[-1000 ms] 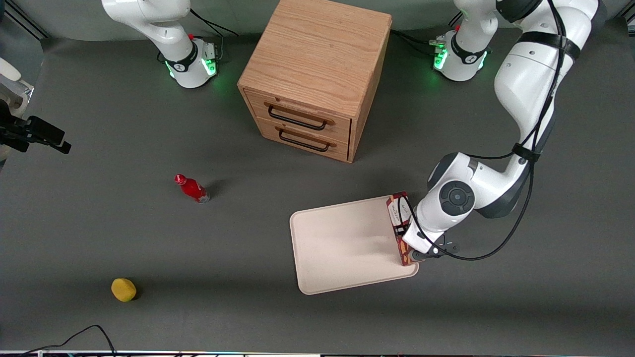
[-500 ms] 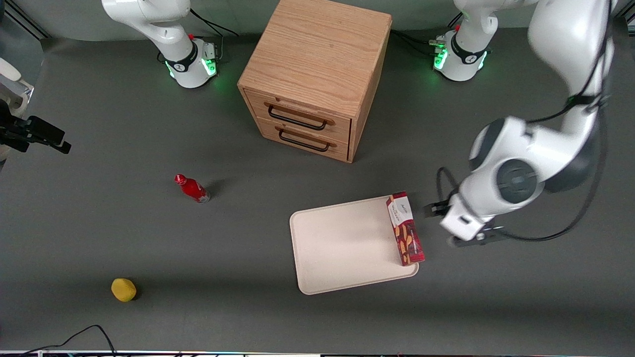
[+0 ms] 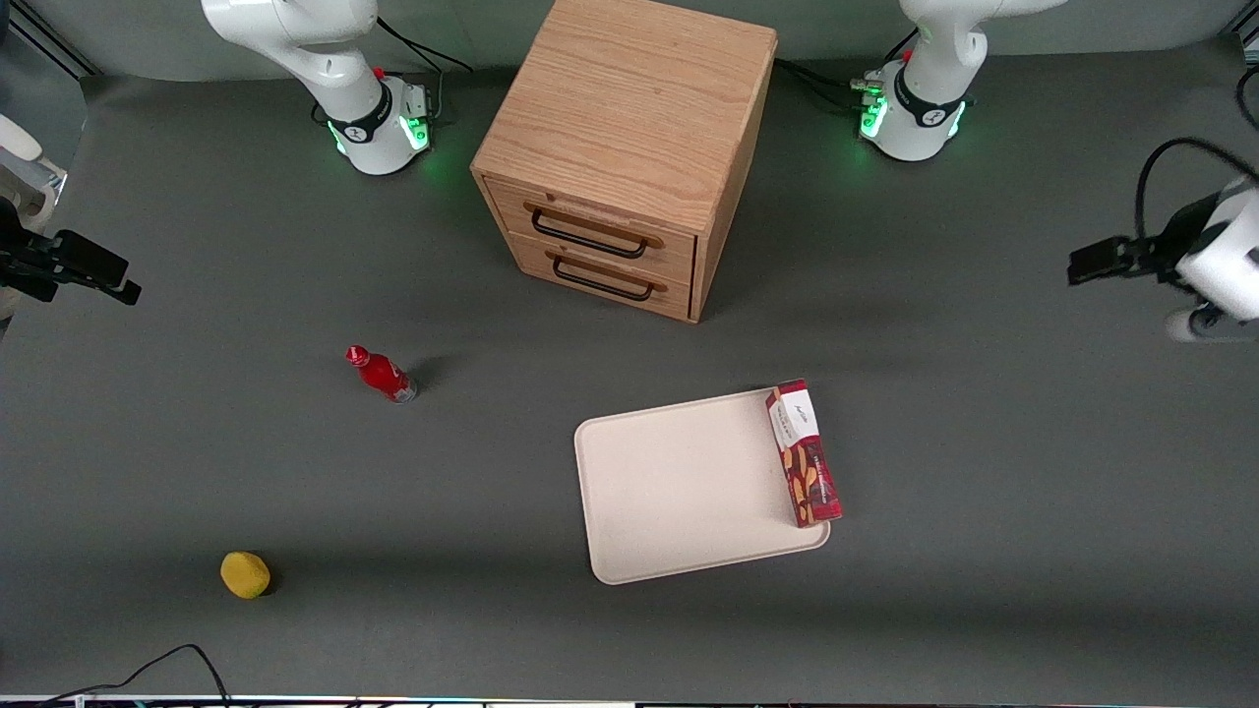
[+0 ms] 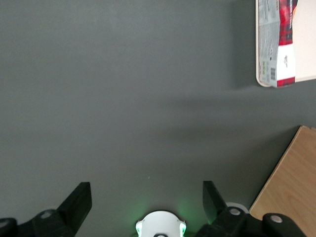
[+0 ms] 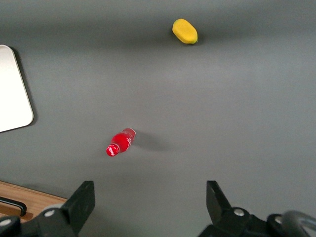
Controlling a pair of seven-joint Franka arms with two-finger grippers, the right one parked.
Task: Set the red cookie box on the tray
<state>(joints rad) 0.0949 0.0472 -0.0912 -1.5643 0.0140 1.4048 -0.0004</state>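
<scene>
Gripper: your gripper [image 4: 147, 205] hangs high over bare table at the working arm's end, its fingers [image 4: 76, 202] spread wide apart with nothing between them; in the front view it shows at the frame's edge [image 3: 1195, 295].
Red cookie box: you will find the red cookie box [image 3: 804, 453] lying flat on the tray, well apart from the gripper and nearer to the front camera than it; it runs along the tray edge that faces the gripper, with its white label end pointing toward the cabinet. The wrist view shows one end of it [image 4: 279, 42].
Tray: the tray [image 3: 679, 487] sits on the table well apart from the gripper, toward the parked arm's end from it; most of its surface is bare, and the box takes up only the strip closest to the gripper.
Cabinet: the wooden cabinet [image 3: 629, 147] stands farther from the front camera than the tray, both drawers closed.
Bottle: a small red bottle [image 3: 381, 374] stands much farther from your gripper than the tray.
Yellow object: a small yellow object [image 3: 245, 574] lies farthest from the gripper, close to the front camera.
</scene>
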